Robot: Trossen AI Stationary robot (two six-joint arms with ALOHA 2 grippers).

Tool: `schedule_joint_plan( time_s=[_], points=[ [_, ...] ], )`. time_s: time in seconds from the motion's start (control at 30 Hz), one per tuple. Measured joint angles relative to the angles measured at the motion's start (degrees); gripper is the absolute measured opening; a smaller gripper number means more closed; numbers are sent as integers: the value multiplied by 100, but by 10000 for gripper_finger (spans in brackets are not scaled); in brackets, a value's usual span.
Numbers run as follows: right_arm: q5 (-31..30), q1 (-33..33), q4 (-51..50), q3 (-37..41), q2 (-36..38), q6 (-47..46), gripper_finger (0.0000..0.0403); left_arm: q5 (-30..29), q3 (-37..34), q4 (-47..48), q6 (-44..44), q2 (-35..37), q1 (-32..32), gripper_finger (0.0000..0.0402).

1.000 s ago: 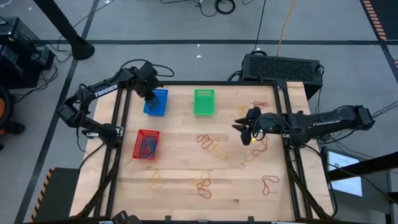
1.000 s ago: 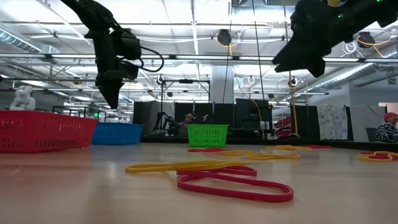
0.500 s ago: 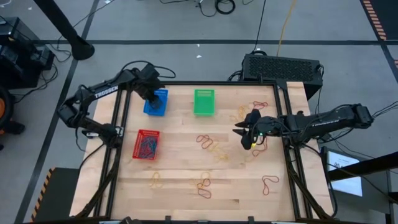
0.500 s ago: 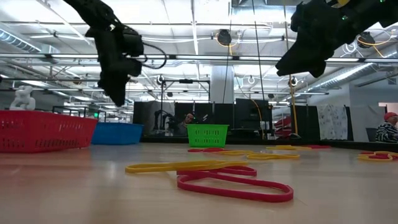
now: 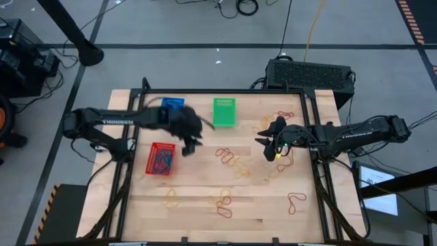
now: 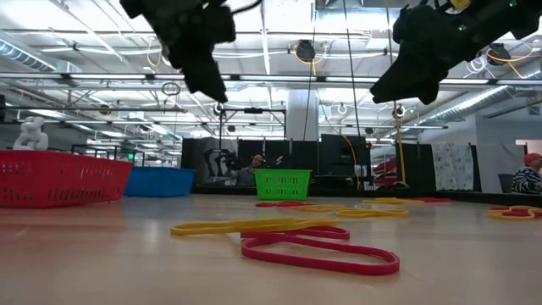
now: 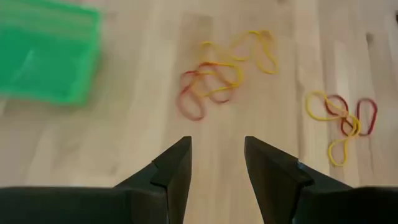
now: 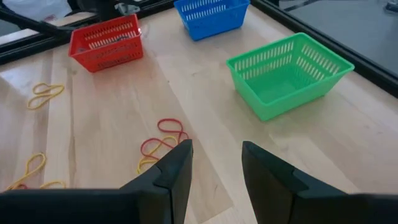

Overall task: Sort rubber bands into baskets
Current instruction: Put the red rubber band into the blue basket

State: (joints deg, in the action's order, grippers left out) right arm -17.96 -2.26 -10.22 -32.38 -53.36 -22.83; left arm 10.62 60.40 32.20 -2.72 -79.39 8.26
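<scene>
Left gripper [image 5: 189, 146] swung from blue basket [image 5: 172, 104] toward table centre, fingers apart, empty. Right gripper [image 5: 270, 145] parted, empty. Many rubber bands [image 5: 231, 159] unsorted.

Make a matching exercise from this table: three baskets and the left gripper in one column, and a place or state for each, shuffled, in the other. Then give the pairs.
Things:
1. red basket
2. green basket
3. blue basket
4. left gripper

Places or states:
A. empty, at the far edge near the middle of the table
B. open and empty, above the bare wood between the red basket and a tangle of rubber bands
C. holds a heap of bands
D. at the far left corner, partly hidden by the left arm

Pairs: 1-C, 2-A, 3-D, 4-B
</scene>
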Motion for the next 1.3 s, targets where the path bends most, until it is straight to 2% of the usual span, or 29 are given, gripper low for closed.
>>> schedule_joint_plan(
  time_s=[0.1,0.2,0.37,0.47,0.73,0.9,1.07,1.3],
  points=[
    [0,6,10,0,0,0,132,-288,-2,-616,0,-226,-679,155],
    [2,4,9,0,0,-28,132,-268,2,-1255,6,-560,-1190,155],
    [7,2,7,0,-2,-33,132,277,2,-2372,44,-1198,-1729,154],
    [7,2,9,0,-2,-37,132,415,29,-2689,37,-1570,-1958,154],
    [2,2,166,0,-4,127,132,441,763,-2633,394,-2631,-2271,154],
    [4,2,380,0,-4,296,132,452,1557,-2056,644,-3278,-2425,154],
    [25,2,499,0,-4,319,132,430,2141,-1463,610,-3830,-2582,154],
    [28,2,490,0,-4,319,132,229,2576,-1396,456,-4318,-2846,154]
  ],
)
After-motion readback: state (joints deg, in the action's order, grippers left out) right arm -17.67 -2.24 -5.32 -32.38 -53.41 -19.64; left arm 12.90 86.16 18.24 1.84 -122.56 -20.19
